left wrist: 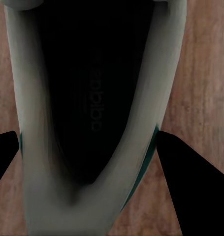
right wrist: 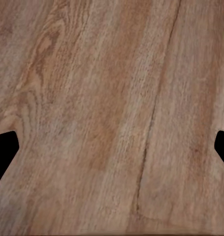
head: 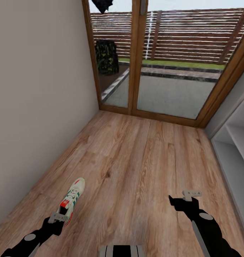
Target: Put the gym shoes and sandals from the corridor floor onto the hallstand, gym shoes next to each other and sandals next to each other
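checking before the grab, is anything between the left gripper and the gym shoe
Nothing visible. The left gripper sits right over the heel of the gym shoe, fingers spread either side of its opening, only bare corridor floor around.

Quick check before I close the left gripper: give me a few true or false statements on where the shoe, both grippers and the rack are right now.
1. A gym shoe lies on the corridor floor at the left gripper. True.
2. In the left wrist view, the fingers stand on either side of the shoe's heel end. True.
3. The right gripper holds a sandal. False: it is open over bare floor.
4. The hallstand stands at the left wall. False: it is at the right edge.
5. The shoe sits on a shelf. False: it is on the floor.
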